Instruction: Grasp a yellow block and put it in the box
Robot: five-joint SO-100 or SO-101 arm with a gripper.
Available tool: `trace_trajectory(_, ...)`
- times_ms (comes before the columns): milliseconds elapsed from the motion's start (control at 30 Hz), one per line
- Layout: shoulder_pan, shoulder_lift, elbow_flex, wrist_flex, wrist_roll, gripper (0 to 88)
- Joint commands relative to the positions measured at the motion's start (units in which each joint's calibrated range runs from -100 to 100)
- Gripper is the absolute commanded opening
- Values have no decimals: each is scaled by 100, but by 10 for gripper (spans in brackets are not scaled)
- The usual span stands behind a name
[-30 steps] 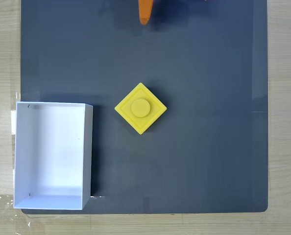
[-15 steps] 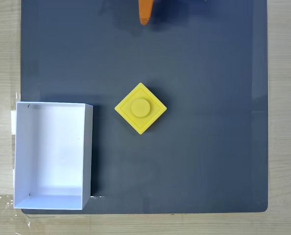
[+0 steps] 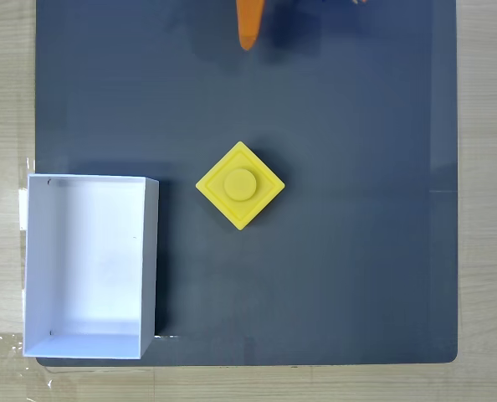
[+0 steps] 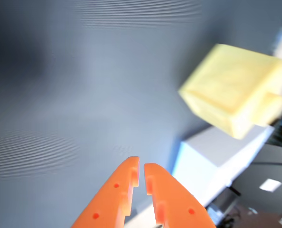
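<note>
The yellow block (image 3: 240,185) sits turned like a diamond near the middle of the dark mat, its round stud facing up. Left of it and a little lower in the fixed view stands the white box (image 3: 89,266), open-topped with nothing inside. My orange gripper (image 3: 248,40) pokes in from the top edge of that view, well away from the block. In the wrist view the gripper (image 4: 142,164) is shut with only a thin slit between its fingers and holds nothing. There the block (image 4: 233,90) appears blurred at the upper right, with the box (image 4: 217,161) below it.
A dark grey mat (image 3: 357,251) covers most of a light wooden table (image 3: 487,209). The box's left wall overhangs the mat's left edge. Bare mat stretches between the gripper and the block and to the block's right.
The orange gripper tip has slid slightly further into the fixed view from the top edge. Block and box have not moved.
</note>
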Motion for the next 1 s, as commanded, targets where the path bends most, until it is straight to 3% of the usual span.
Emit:
trace_trajectory(0,6,1260,-1088,-702,14,18)
trace_trajectory(167,57,3269,-3023,-859,19,18)
trace_trajectory(433,90,5887,-6461,197,98,18)
trace_trajectory(833,545,7998,-8406,1139,1572,20)
trace_trajectory(967,612,8243,-8415,1253,1997,114)
